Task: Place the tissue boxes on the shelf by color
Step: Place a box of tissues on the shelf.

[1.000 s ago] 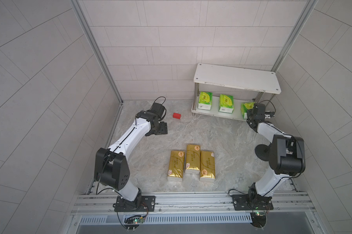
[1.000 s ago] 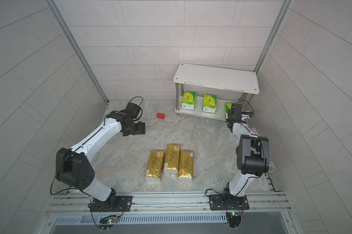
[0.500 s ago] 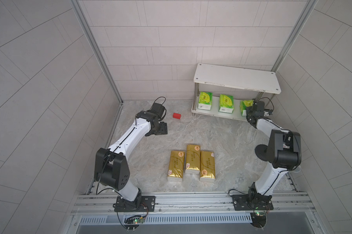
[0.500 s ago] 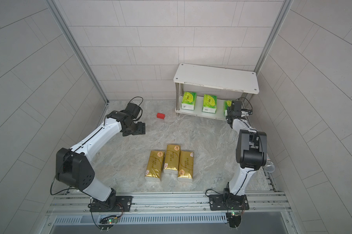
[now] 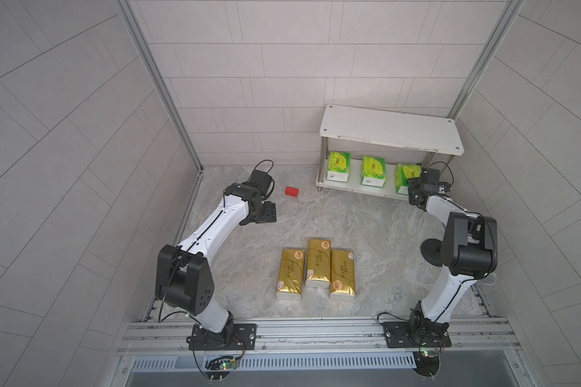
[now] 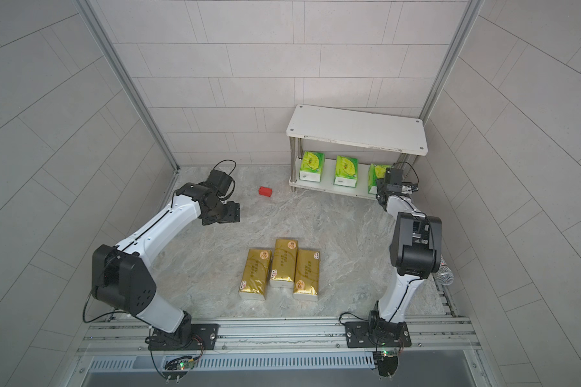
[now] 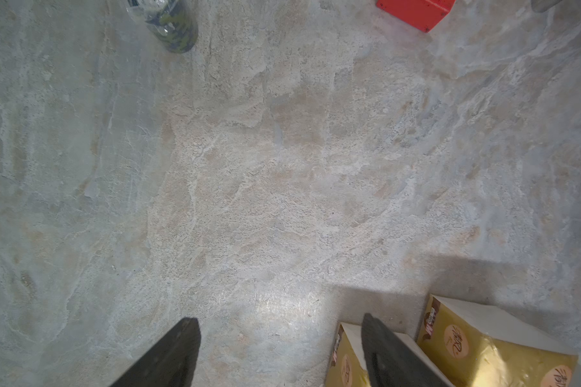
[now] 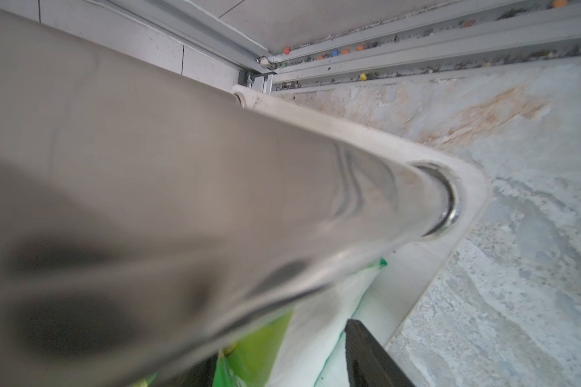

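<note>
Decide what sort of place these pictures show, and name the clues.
Most likely a robotics lab test cell, not a home: two robot arms bolted to an aluminium rail, grey panel walls boxing in the tabletop, and a small shelf staged with green tissue packs.

3 green packs point(image 5: 373, 170): lower shelf point(image 5: 355, 182) | 3 gold packs point(image 5: 318, 263): tabletop point(image 5: 366, 221), abreast

Shelf point(image 5: 354, 183) btm: 3 green packs point(image 5: 373, 170); floor point(image 5: 349, 221): 3 gold packs point(image 5: 318, 264)

Open floor point(image 5: 349, 217) between gold packs point(image 5: 318, 264) and shelf point(image 5: 389, 130), corner post point(image 8: 215, 201) beside right fingers point(image 8: 366, 355).
</note>
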